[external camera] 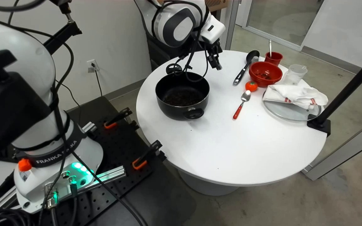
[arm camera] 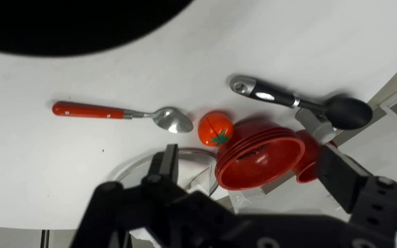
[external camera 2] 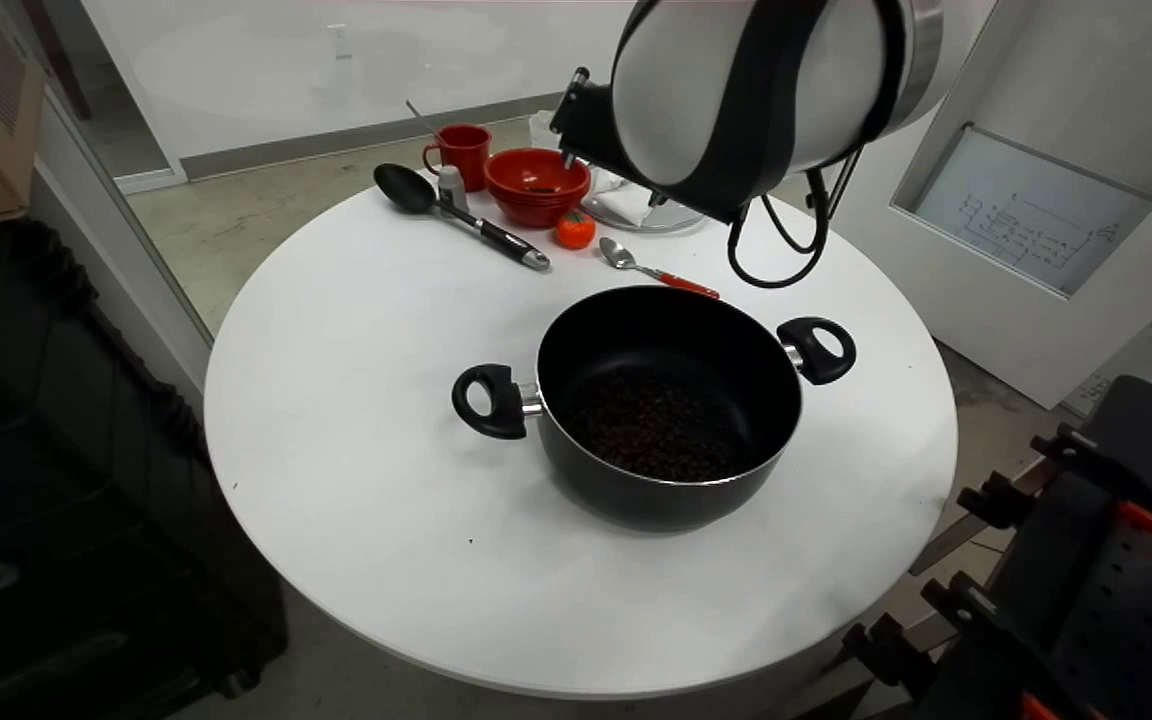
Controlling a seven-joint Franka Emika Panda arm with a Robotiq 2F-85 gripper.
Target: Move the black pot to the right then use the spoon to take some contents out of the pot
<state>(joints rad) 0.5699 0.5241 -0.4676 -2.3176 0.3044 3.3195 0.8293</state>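
Apparently, scooping awaits: the hand (arm camera: 252, 165) gapes empty, the red-handled spoon (external camera: 240, 107) lies right of frame center, the black pot (external camera: 174, 111) possibly moved.

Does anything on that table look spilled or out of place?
Slightly: tiny dark specks dot the white table, perhaps strays from the dark contents of the black pot. A crumpled cloth is also heaped on the glass lid, an untidy spot. Nothing looks broken.

Round black metal pot (external camera 2: 658, 503), silver rim
Slim silver metal spoon (arm camera: 127, 114), red handle; round orange-red tomato (arm camera: 213, 129), green star-shaped leaf.
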